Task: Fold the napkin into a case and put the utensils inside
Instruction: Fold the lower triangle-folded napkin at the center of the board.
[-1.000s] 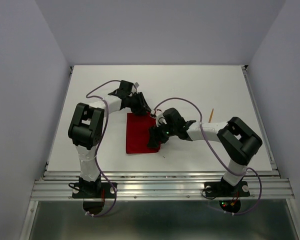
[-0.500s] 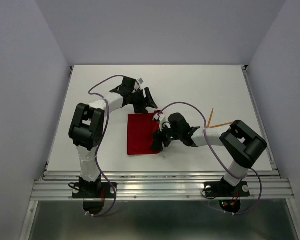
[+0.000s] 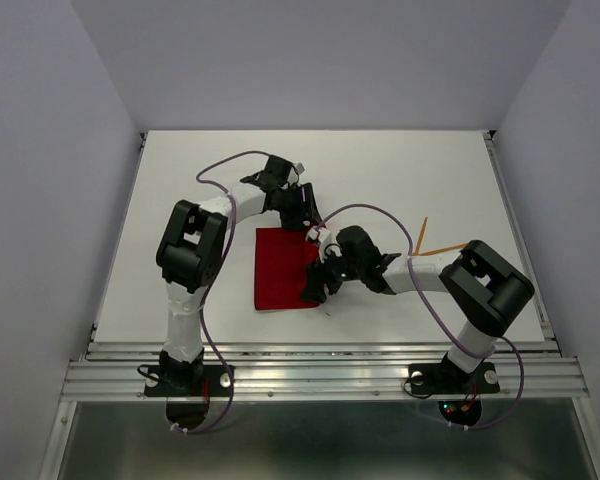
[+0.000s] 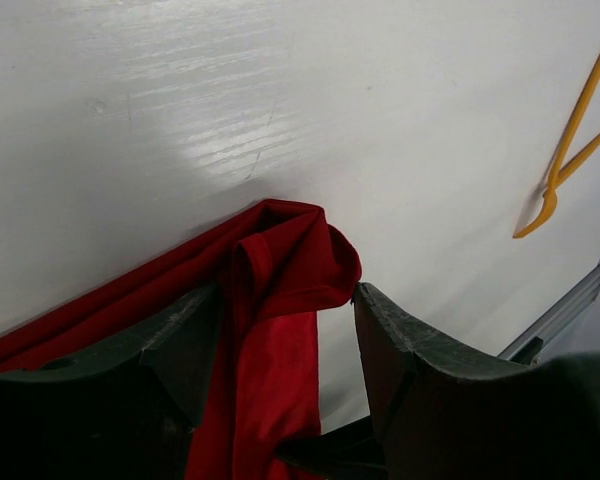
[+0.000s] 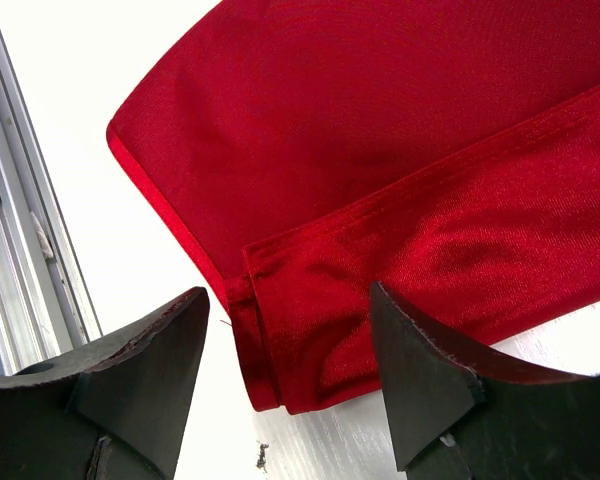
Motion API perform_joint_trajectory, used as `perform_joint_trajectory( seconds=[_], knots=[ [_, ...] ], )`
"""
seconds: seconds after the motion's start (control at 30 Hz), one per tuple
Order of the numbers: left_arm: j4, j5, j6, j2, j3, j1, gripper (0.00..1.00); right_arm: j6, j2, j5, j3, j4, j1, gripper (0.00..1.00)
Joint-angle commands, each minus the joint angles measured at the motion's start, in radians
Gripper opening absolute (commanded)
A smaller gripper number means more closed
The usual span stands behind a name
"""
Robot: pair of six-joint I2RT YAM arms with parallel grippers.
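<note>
Red napkin [image 3: 280, 270] lies flat at centre frame; both grippers spread wide, holding nothing.
Left gripper [image 4: 288, 300] straddles its bunched upper-right corner. Right gripper [image 5: 288, 295] straddles the folded hem at its lower-right edge. Orange utensils [image 3: 435, 240] meet at one end, to the right.

Looks like a robotics lab test cell: bare white table [image 3: 400, 170] boxed in by plain pale walls [image 3: 40, 200], aluminium rails [image 3: 320, 375] along the near edge, 2 cabled machines bolted there, left arm [image 3: 185, 255] and right arm [image 3: 480, 285].
</note>
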Motion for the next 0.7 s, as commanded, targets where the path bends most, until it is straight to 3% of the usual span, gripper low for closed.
perform_joint_trajectory(
  seconds=[0.0, 0.5, 0.6, 0.67],
  knots=[
    [-0.027, -0.029, 0.032, -0.006, 0.041, -0.011, 0.65, -0.006, -0.004, 0.025, -0.019, -0.055, 0.012, 0.71],
    [0.0, 0.0, 0.018, 0.007, 0.03, -0.035, 0.48, 0.0, -0.011, 0.037, -0.016, -0.075, 0.012, 0.71],
    [0.005, 0.009, 0.016, 0.013, 0.03, -0.038, 0.32, -0.003, -0.021, 0.042, -0.017, -0.078, 0.012, 0.71],
    [0.007, 0.013, 0.015, 0.013, 0.026, -0.038, 0.14, -0.002, -0.028, 0.05, -0.019, -0.081, 0.012, 0.72]
  ],
)
